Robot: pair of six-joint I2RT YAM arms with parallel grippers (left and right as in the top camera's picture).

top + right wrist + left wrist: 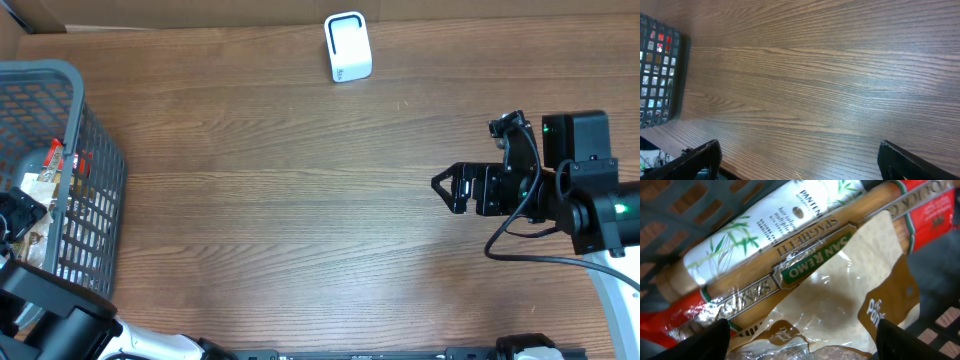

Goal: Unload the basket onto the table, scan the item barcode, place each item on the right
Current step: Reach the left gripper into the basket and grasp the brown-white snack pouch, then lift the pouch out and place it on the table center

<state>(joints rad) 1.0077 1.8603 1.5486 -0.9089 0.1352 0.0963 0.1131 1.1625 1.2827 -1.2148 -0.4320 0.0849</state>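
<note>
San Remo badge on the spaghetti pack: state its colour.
The badge is green with white letters; left wrist view shows it best.

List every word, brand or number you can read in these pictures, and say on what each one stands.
"PANTENE": white tube; the small print under it is too blurred to read.
"SPAGHETTI": spaghetti pack.
"SAN REMO": green label on that pack.
"QUICK CO", cut off: red wrapper.
"Pon", cut off: brown bag.
Overhead and right wrist views: nothing readable.

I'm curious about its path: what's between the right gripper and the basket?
Just bare wooden table lies between basket and right gripper, shown overhead.
</note>
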